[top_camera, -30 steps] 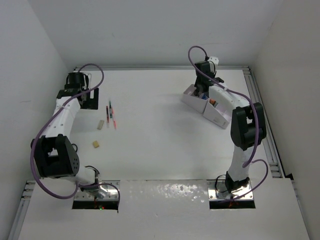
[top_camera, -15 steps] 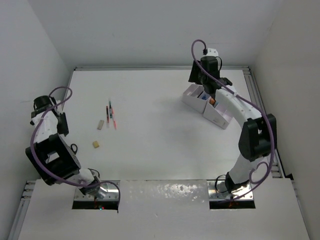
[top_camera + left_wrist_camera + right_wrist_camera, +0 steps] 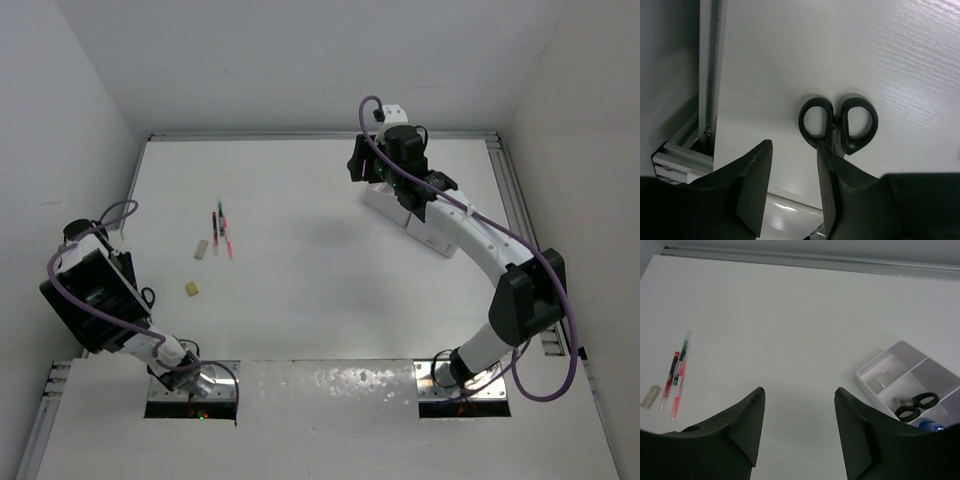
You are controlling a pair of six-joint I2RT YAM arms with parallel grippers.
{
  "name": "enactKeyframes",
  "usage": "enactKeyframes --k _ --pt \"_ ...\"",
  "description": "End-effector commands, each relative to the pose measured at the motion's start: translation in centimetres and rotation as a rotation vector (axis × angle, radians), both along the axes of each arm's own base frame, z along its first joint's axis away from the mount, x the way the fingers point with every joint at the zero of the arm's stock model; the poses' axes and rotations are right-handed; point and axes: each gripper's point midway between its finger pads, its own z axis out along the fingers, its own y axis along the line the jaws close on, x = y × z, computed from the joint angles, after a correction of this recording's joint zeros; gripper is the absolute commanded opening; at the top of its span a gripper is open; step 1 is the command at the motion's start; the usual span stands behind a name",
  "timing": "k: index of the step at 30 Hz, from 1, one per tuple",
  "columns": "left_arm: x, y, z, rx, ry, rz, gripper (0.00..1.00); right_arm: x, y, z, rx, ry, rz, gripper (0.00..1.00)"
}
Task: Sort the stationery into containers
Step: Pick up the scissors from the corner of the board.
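Black-handled scissors (image 3: 838, 124) stick out past my left gripper (image 3: 793, 146). Their blade lies along the right finger, and a gap shows between it and the left finger. They lie by the jaws at the table's left edge, and the grip is still closing on them. That arm is folded back at the left (image 3: 75, 235). My right gripper (image 3: 799, 390) hangs open and empty, left of the white organiser (image 3: 881, 358), also seen from above (image 3: 355, 165). Red and green pens (image 3: 222, 230) and two erasers (image 3: 201, 249) (image 3: 191, 288) lie on the table.
The organiser (image 3: 440, 240) holds a second pair of scissors (image 3: 915, 407), a blue-capped bottle (image 3: 932, 426) and a small pale block (image 3: 883, 380). A metal rail (image 3: 707, 75) runs along the left table edge beside my left gripper. White walls close in the table.
My left arm has pulled back from the far left corner to the left edge, and its jaws have narrowed. My right arm has swung left off the organiser with its jaws a little wider.
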Motion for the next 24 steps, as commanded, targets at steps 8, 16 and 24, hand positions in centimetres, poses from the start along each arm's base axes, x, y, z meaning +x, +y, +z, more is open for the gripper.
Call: enactKeyframes --k 8,16,24 --pt "0.6 1.1 -3.4 -0.003 0.005 0.015 0.32 -1.0 -0.4 1.8 -0.028 -0.056 -0.005 0.57" --pt "-0.3 0.8 -5.3 -0.036 0.036 0.016 0.0 -1.5 -1.1 3.0 -0.032 -0.096 -0.026 0.57" --pt "4.5 2.5 1.5 0.026 -0.158 -0.012 0.0 -2.9 1.5 3.8 -0.081 -0.13 0.08 0.58"
